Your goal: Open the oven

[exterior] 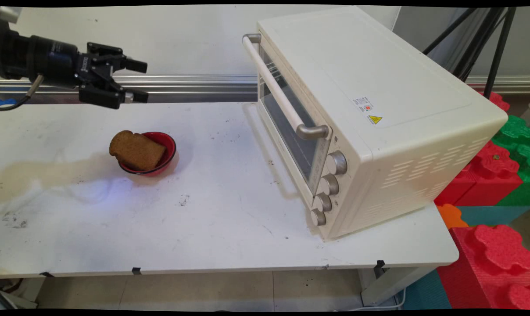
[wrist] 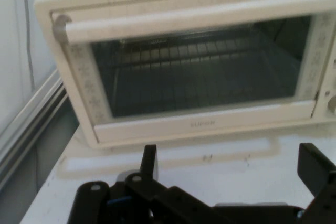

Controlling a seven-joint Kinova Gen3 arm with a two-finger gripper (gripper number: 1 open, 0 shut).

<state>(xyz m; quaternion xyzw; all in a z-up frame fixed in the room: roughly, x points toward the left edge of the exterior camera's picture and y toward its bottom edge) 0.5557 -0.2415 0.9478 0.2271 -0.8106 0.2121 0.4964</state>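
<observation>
The black two-finger gripper (exterior: pixel 135 81), jaws spread wide and empty, hangs well left of the closed cream metal toaster oven (exterior: pixel 370 118); nearer it, brown bread slice (exterior: pixel 137 150) hides most of a red bowl (exterior: pixel 167 145).

Arm enters from upper left, wrist approx. horizontal. Tool (exterior: pixel 135 81) raised high, pointing right, fingers (wrist: pixel 149 162) spread wide apart, nothing betw. them. Black cable hangs off wrist.

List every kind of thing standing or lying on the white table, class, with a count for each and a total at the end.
Toaster oven: 1
Red bowl: 1
Slice of brown bread, lying in the bowl: 1
Total: 3
</observation>
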